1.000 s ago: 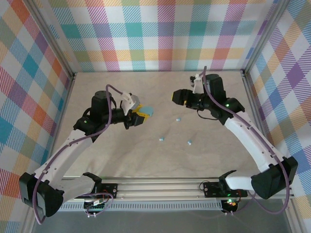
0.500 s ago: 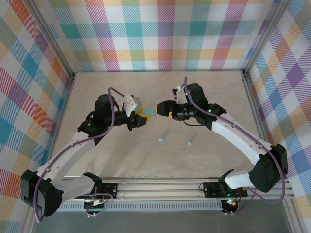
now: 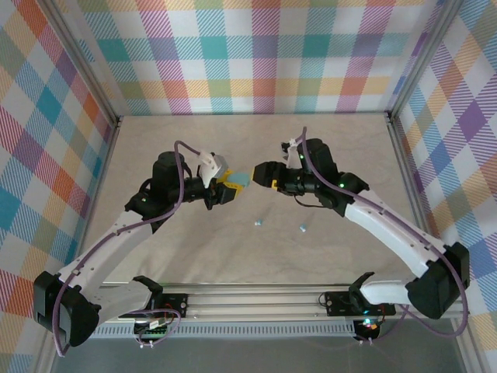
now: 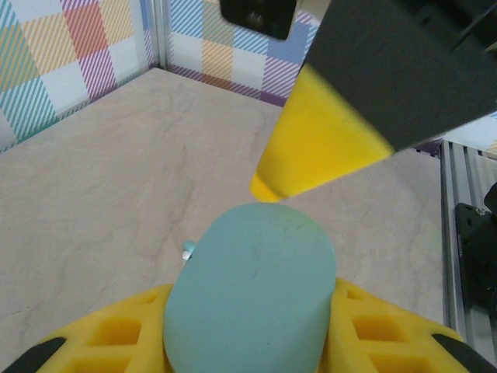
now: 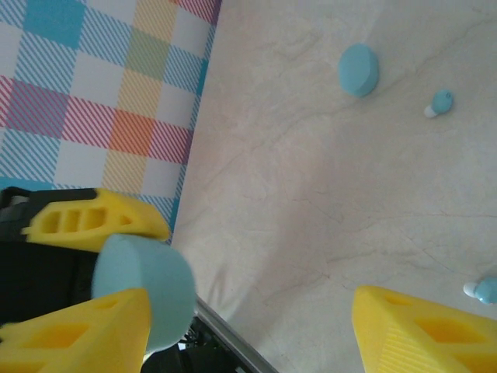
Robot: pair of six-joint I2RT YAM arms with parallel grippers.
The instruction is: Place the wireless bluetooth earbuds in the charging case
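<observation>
i have the left gripper (image 3: pixel 230 185) clamped narrow on the charging case (image 3: pixel 240 179). the teal oval body sticks out past its yellow fingers (image 4: pixel 144 307), lifted off the table (image 3: pixel 233 140). the right gripper (image 3: pixel 258 172) sits just beside the case on its right, jaws spread wide with nothing between them. one of its fingers (image 4: pixel 311 155) hangs right at the case's edge, and i can't tell whether it touches. one earbud (image 3: pixel 258 222) lies on the table on the near side of the case. a second earbud (image 3: pixel 304 228) lies further right, and both are well apart from the case. from the right wrist i also see a flat teal disc (image 5: pixel 359 70) on the table, well apart from the case.
</observation>
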